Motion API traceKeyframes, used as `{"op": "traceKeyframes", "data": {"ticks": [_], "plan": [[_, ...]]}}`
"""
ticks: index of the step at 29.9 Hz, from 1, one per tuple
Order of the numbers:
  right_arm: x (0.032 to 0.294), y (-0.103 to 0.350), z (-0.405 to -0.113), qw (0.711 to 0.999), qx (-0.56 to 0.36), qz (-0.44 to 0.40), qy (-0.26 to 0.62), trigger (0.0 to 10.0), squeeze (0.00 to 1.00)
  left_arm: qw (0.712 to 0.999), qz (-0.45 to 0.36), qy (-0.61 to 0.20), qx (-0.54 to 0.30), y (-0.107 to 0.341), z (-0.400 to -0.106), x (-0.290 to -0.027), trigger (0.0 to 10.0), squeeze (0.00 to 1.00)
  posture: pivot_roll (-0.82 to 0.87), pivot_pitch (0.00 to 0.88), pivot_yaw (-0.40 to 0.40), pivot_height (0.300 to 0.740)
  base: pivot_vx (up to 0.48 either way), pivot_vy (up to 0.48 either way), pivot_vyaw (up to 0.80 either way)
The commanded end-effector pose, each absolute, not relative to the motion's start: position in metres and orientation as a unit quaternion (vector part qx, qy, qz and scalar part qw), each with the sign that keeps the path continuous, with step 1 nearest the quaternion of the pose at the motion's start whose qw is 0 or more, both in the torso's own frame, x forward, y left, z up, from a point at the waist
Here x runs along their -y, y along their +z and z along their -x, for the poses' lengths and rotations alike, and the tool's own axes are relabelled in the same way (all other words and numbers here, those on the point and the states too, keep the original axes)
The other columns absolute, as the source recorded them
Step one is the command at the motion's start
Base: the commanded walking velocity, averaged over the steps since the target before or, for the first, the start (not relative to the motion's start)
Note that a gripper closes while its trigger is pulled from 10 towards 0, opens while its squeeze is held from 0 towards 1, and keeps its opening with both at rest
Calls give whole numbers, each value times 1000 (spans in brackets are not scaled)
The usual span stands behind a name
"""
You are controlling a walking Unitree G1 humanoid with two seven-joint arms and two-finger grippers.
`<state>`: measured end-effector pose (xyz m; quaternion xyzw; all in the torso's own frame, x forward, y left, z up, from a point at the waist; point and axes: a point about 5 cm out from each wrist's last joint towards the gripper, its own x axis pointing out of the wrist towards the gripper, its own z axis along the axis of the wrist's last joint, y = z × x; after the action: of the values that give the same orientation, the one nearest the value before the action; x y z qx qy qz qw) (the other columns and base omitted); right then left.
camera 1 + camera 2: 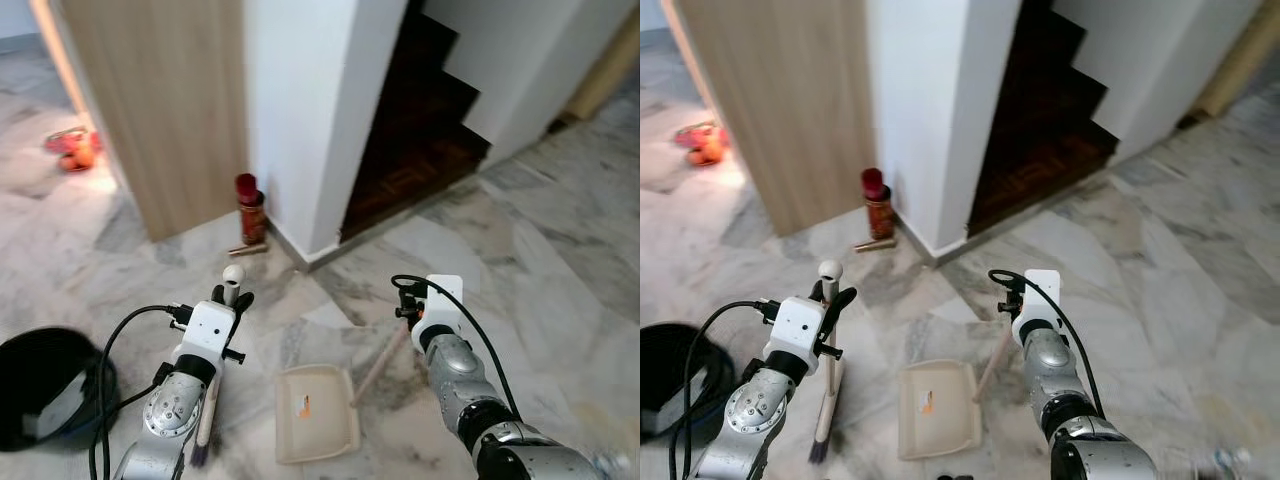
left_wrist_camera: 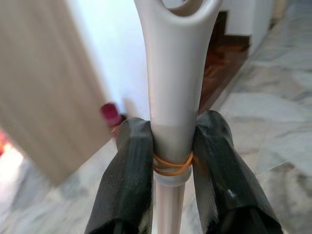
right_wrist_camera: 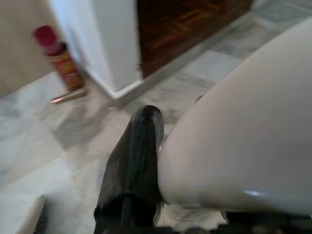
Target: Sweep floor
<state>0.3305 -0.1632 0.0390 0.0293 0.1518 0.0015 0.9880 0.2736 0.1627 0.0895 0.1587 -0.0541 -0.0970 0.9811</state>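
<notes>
Left wrist view: left gripper (image 2: 171, 156) clamps broom handle (image 2: 174, 97); bristles perhaps dark.

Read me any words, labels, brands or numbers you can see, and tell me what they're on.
No text is readable.
Red-capped spray can by the wall: label too blurred to read.
Beige dustpan: small orange mark, too small to read.
Broom handle in the left claw: no lettering visible.

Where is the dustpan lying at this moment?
In the left eye view the beige dustpan lies flat on the marble floor between the two arms, its long handle reaching toward the right gripper.
</notes>
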Motion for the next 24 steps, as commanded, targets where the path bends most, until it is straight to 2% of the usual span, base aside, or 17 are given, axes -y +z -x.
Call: {"op": "traceKeyframes", "data": {"ticks": [1, 22, 24], "plan": [[167, 52, -338, 992, -121, -28, -5, 10000, 0, 980, -154, -102, 72, 97, -276, -159, 10000, 0, 75, 108, -132, 740, 0, 0, -775], [166, 55, -339, 994, -108, -15, -4, 10000, 0, 982, -147, -86, 79, 100, -282, -161, 10000, 0, 75, 53, -122, 740, 0, 0, -773], [165, 55, -339, 994, -107, -15, -3, 10000, 0, 982, -151, -82, 81, 101, -282, -162, 10000, 0, 74, 48, -123, 740, 0, -277, -769]]}}
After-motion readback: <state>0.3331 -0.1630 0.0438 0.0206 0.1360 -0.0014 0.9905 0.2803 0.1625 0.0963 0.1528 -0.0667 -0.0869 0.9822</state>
